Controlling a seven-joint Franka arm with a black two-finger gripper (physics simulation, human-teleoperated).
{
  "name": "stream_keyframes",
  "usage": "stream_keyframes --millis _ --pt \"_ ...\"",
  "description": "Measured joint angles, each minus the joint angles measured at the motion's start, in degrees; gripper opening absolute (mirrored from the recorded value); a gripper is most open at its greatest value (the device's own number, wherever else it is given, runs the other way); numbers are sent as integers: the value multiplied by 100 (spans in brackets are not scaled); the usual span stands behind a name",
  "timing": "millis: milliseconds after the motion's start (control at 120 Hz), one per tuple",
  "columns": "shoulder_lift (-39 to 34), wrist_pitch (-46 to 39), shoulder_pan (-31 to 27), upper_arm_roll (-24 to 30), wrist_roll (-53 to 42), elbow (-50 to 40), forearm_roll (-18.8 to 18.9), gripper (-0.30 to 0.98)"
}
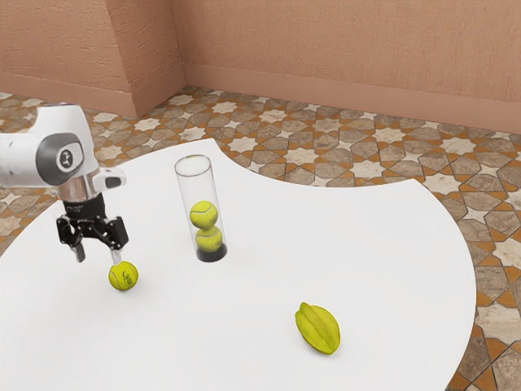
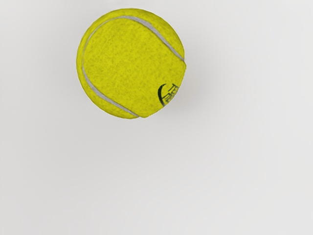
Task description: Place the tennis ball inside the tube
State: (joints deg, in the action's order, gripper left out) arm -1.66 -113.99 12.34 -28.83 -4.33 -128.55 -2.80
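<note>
My gripper (image 1: pixel 98 257) hangs at the exterior view's left with its fingers spread wide and nothing between them. Just below its fingertips, toward the exterior view's right, a loose yellow-green tennis ball (image 1: pixel 124 276) rests on the table. In the wrist view the same tennis ball (image 2: pixel 129 63) shows its pale seam and part of a black logo. The clear tube (image 1: pixel 199 183) stands upright on a black base, farther toward the exterior view's right. Two tennis balls are stacked inside it, and its top rim is uncovered.
The white table (image 1: pixel 374 244) has a curved, scalloped edge. A yellow-green star fruit (image 1: pixel 318 328) lies on it near the front, toward the exterior view's right of the tube. Patterned floor tiles (image 1: pixel 366 167) and an orange-brown wall (image 1: pixel 342 57) are beyond.
</note>
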Motion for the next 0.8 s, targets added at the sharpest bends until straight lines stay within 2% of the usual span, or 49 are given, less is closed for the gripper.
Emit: stream_keyframes --millis 375,800 --pt "1230 -979 -155 48 -33 301 -600 67" --pt "1871 -1606 -379 226 -313 432 -1219 67"
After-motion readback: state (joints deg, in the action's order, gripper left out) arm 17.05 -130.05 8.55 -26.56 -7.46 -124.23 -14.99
